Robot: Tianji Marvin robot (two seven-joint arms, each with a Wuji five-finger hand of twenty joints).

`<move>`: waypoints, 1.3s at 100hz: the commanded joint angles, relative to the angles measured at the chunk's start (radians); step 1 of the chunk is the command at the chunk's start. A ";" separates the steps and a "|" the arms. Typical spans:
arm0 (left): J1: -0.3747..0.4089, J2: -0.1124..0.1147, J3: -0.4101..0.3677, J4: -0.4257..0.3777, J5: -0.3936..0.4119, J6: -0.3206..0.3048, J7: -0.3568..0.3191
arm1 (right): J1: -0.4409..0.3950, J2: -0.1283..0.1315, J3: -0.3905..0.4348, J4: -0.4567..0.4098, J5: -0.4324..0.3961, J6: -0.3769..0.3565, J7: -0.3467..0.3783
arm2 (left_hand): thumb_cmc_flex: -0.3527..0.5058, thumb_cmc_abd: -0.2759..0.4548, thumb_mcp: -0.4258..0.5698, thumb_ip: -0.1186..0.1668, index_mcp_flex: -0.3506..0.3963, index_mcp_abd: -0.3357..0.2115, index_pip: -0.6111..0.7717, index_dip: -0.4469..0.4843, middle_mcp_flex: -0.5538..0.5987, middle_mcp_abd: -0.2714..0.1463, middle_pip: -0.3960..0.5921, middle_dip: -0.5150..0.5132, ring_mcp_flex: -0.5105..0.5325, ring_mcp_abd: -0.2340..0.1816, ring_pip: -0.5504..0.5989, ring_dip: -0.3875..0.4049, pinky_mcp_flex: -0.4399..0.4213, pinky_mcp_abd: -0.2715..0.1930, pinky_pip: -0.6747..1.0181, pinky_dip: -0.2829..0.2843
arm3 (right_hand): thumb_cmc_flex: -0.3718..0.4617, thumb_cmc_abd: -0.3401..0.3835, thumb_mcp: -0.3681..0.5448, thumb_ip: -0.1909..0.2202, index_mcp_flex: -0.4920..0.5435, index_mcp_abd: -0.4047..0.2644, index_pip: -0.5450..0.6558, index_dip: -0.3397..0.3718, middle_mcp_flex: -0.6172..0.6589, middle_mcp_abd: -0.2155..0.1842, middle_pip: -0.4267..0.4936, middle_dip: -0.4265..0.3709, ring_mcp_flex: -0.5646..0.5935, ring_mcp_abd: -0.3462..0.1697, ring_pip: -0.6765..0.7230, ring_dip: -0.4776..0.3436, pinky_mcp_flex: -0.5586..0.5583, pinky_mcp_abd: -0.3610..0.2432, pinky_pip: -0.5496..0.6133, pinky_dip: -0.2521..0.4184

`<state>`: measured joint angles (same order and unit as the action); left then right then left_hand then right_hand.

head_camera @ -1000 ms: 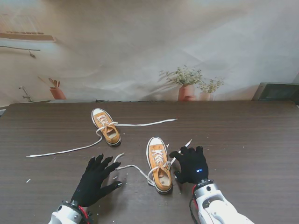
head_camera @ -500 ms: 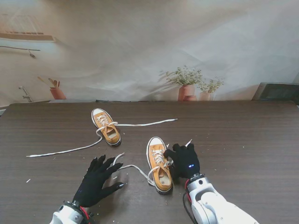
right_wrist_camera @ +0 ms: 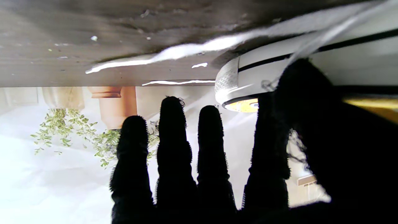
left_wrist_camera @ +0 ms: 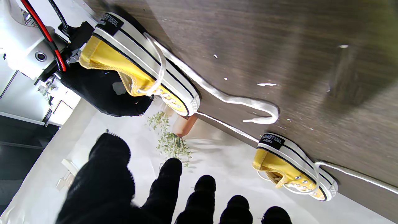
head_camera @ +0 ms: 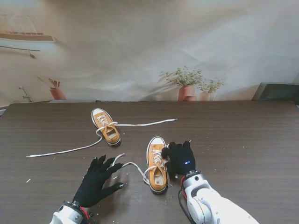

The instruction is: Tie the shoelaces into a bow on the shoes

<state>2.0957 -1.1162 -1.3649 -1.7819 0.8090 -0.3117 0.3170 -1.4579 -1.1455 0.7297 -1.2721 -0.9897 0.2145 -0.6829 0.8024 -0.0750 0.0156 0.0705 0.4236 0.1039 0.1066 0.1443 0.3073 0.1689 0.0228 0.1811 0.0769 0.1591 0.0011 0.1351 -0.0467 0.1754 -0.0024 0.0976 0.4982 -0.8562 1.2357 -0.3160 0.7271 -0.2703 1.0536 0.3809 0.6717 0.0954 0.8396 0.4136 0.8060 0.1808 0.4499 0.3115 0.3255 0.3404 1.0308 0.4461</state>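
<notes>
The right robot hand (head_camera: pixel 180 158) has slid in from the side over the last second and now sits pressed against the near shoe (head_camera: pixel 157 164), and that shoe has been nudged a touch, its heel swung slightly toward the left. Its black fingers (right_wrist_camera: pixel 174 133) reach forward along the shoe's white toe cap in the right wrist view, thumb side lying over the shoe's upper; whether it actually grips a lace there, I cannot tell. Over on the other side, the left robot hand (head_camera: pixel 97 179) hovers open above the dark wooden bench (head_camera: pixel 243 135), fingers splayed, holding nothing, near the front edge. Just ahead of its fingertips a loose white lace (head_camera: pixel 129 165) curls across the wood from the near shoe's eyelets, its end lying close to that hand. The far shoe (head_camera: pixel 106 126) sits left of the middle of the bench, toe pointing toward the back edge, well apart from both hands. Its laces are untied too: one long lace (head_camera: pixel 65 150) trails off toward the left edge, the other lace (head_camera: pixel 147 123) stretches out toward the right. No bow on either shoe. Potted plants (head_camera: pixel 187 84) stand beyond the back edge.
</notes>
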 commanded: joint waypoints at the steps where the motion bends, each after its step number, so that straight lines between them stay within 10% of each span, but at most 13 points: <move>1: 0.005 0.001 -0.001 -0.004 0.003 -0.002 -0.016 | -0.015 -0.003 -0.005 -0.006 -0.009 -0.008 0.032 | 0.025 0.007 -0.015 -0.015 0.020 -0.002 -0.002 0.002 0.002 0.004 0.004 0.022 0.009 -0.009 -0.002 0.032 -0.006 -0.011 -0.008 0.007 | 0.020 0.100 0.020 0.001 0.185 -0.084 0.051 -0.004 0.032 0.006 -0.007 -0.003 0.014 -0.003 0.006 0.005 -0.003 0.017 0.008 -0.008; 29: 0.007 0.001 -0.001 -0.006 0.000 -0.003 -0.018 | -0.033 -0.008 0.012 -0.023 -0.027 -0.021 -0.040 | 0.025 0.006 -0.015 -0.015 0.021 -0.001 -0.001 0.003 0.002 0.004 0.005 0.022 0.009 -0.008 -0.002 0.032 -0.006 -0.011 -0.008 0.007 | 0.057 0.157 0.016 -0.003 0.141 0.036 0.062 0.120 0.066 0.008 0.014 0.013 0.030 0.005 0.021 0.011 -0.005 0.024 0.016 -0.009; 49: 0.007 0.001 -0.001 -0.005 -0.001 -0.007 -0.020 | -0.029 -0.022 0.014 -0.002 -0.006 -0.039 -0.093 | 0.022 0.008 -0.016 -0.015 0.022 -0.001 -0.001 0.003 0.003 0.003 0.005 0.022 0.010 -0.009 -0.002 0.032 -0.007 -0.010 -0.008 0.007 | 0.102 0.248 -0.042 0.003 0.099 0.002 0.040 0.006 0.090 0.013 0.017 -0.008 0.040 0.009 0.047 0.016 -0.004 0.028 0.032 -0.007; 80: 0.008 0.001 0.001 -0.004 -0.005 -0.011 -0.023 | -0.068 -0.025 0.050 -0.055 0.008 -0.044 -0.081 | 0.022 0.009 -0.016 -0.016 0.026 0.002 0.000 0.004 0.003 0.004 0.005 0.022 0.010 -0.009 -0.002 0.032 -0.006 -0.011 -0.008 0.007 | 0.144 0.329 -0.090 0.004 0.063 0.201 0.124 0.213 0.074 0.030 0.054 -0.009 0.001 0.026 0.041 0.015 -0.067 0.031 -0.001 -0.012; 130: 0.011 0.001 -0.001 -0.006 -0.008 -0.019 -0.021 | -0.203 -0.080 0.191 -0.199 0.201 -0.293 -0.140 | 0.021 0.009 -0.016 -0.016 0.028 0.002 0.000 0.004 0.004 0.003 0.005 0.022 0.011 -0.010 -0.002 0.032 -0.006 -0.011 -0.008 0.007 | 0.111 0.280 -0.040 -0.004 0.098 0.149 0.120 0.215 0.274 0.062 -0.195 -0.094 0.060 0.058 -0.077 -0.035 -0.055 0.039 -0.042 -0.056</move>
<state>2.1012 -1.1160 -1.3659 -1.7819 0.8026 -0.3280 0.3126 -1.6517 -1.2185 0.9158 -1.4493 -0.7804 -0.0803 -0.8236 0.8025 -0.0750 0.0156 0.0705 0.4236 0.1039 0.1066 0.1443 0.3073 0.1690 0.0228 0.1847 0.0769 0.1591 0.0011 0.1351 -0.0467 0.1754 -0.0024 0.0981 0.6027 -0.6054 1.1686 -0.3169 0.7686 -0.0964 1.0817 0.5488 0.8997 0.1413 0.6872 0.3453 0.8392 0.2340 0.3995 0.2966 0.2732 0.3738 1.0047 0.4100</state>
